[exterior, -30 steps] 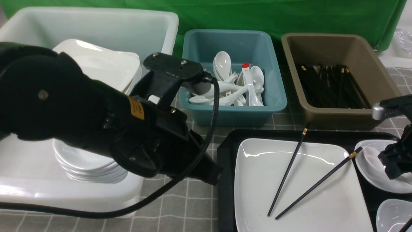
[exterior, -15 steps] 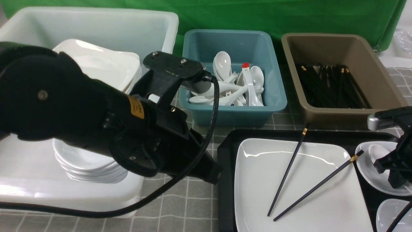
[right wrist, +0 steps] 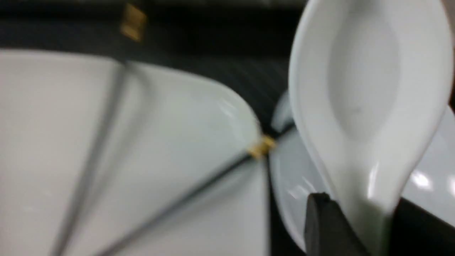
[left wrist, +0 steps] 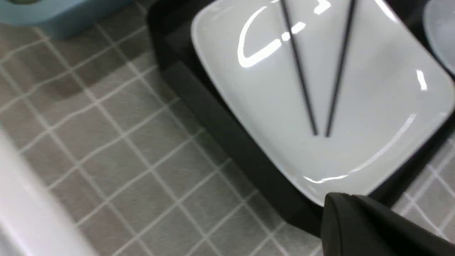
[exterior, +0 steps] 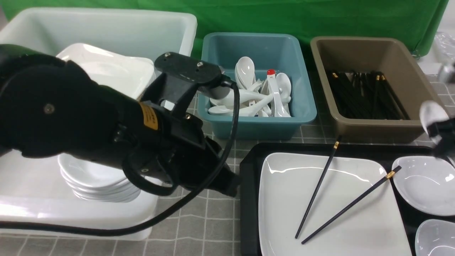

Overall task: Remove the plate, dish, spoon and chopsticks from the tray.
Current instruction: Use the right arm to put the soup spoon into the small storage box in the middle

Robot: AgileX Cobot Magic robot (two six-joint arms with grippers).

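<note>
The black tray (exterior: 249, 170) holds the square white plate (exterior: 284, 213) with the two black chopsticks (exterior: 318, 188) lying across it. Beside it sits a small white dish (exterior: 426, 185). At the right edge of the front view, my right gripper (exterior: 439, 137) is shut on the handle of the white spoon (exterior: 432, 115), held in the air above that dish. The right wrist view shows the spoon (right wrist: 369, 89) bowl-up between the fingers (right wrist: 323, 220). My left gripper (exterior: 231, 185) is shut and empty, just off the tray's left rim (left wrist: 220, 121), near a corner of the plate (left wrist: 249, 99).
A white tub (exterior: 106, 25) at the left holds stacked plates and dishes. Behind the tray stand a teal tub (exterior: 259, 126) of spoons and a brown tub (exterior: 373, 131) of chopsticks. A second small dish (exterior: 435, 236) sits at the tray's near right corner.
My right gripper closed on the spoon lying in the dish and lifted it up. The left arm shifted only slightly.
</note>
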